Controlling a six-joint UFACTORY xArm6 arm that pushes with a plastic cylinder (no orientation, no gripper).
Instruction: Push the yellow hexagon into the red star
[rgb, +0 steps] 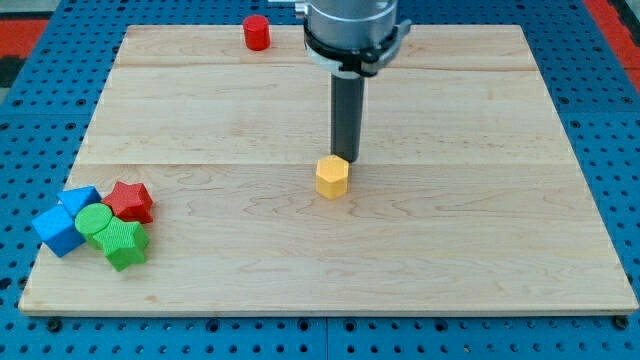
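The yellow hexagon (332, 177) lies near the middle of the wooden board (450, 230). My tip (345, 159) stands just above and slightly to the right of it in the view, touching or nearly touching its top edge. The red star (130, 201) lies far to the view's left, near the board's left edge, in a cluster with other blocks. A wide stretch of board separates the hexagon from the star.
Beside the red star are a blue cube, a blue triangular block, a green cylinder (95, 221) and a green ridged block (125, 244). A red cylinder (257, 32) stands at the board's top edge. Blue pegboard surrounds the board.
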